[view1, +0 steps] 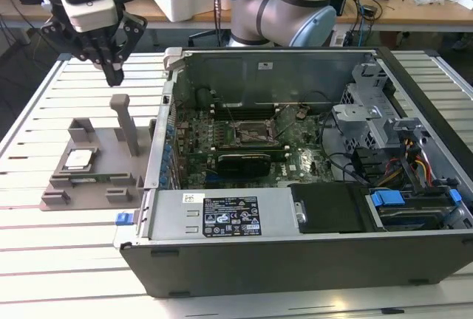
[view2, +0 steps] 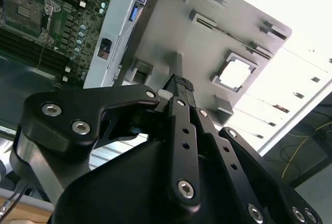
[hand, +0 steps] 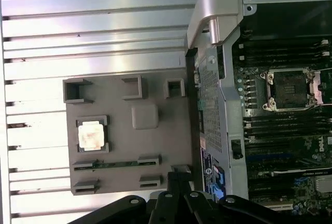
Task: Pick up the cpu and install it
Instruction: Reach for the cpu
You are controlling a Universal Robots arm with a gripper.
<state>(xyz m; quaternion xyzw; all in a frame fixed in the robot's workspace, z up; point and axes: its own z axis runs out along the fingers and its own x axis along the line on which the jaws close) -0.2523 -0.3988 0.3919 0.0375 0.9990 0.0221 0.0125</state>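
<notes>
The slatted worktop (view1: pixel 44 260) carries the open computer case (view1: pixel 295 260) and, just beside it, the grey holder (view1: pixel 103 142). My hand (view1: pixel 114 75) hangs above that holder, fingers drawn together on nothing. I judge this to be the approach to the pick-up. A grasp calls for spreading my fingers and centring over the chip. The cpu (hand: pixel 92 134) lies flat in the holder's square pocket, metal plate up, well apart from my fingertips. Being square, it has no long axis, and its edges run true with the holder's. The socket (hand: pixel 289 89) looks empty.
</notes>
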